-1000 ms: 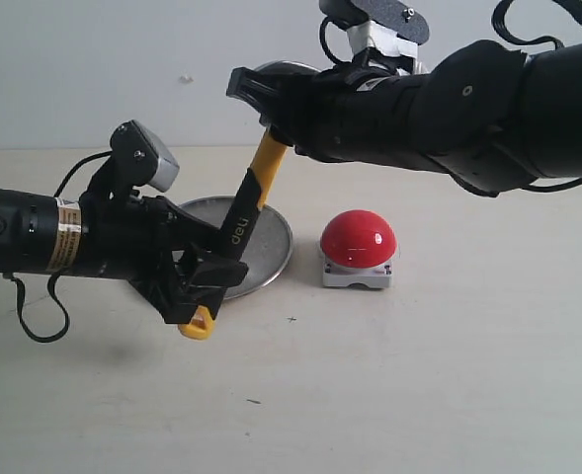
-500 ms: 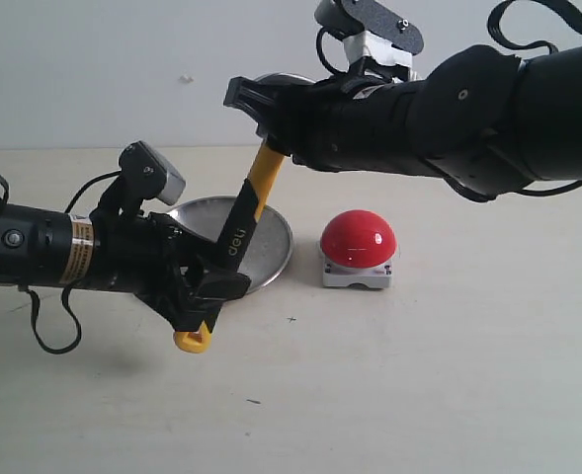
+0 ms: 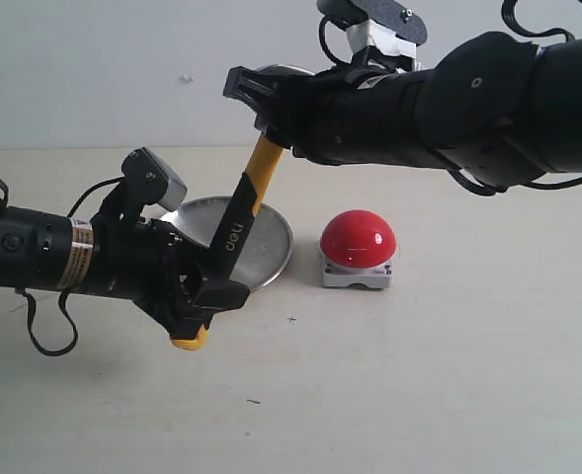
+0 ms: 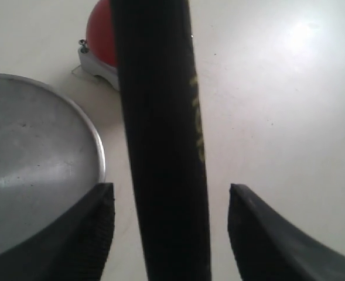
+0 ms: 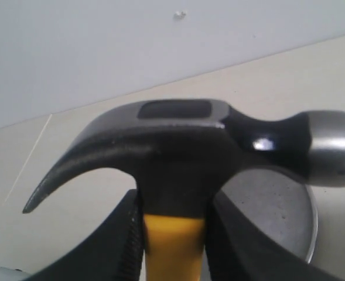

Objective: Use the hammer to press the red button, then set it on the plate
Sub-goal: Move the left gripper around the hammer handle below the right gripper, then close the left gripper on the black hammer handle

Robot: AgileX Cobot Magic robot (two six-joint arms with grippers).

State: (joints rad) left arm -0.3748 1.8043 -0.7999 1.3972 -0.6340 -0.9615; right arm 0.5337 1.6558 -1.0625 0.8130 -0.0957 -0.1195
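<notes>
Handover step, judged: hammer (image 3: 243, 202) tilted above the near rim of the plate (image 3: 271, 247), right gripper (image 5: 172, 237) clamped just under the head, left gripper (image 4: 171, 234) spread wide around the handle without touching; next, close the left gripper on the handle, then open the right gripper to let go.

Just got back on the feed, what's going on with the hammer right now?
The hammer is up in the air between the two arms, tilted, head uppermost. The right gripper is clamped on the handle just under the head. The left gripper sits around the lower black grip but is open, with a gap on each side. The red button sits on the table beside the plate. The hammer touches neither.
</notes>
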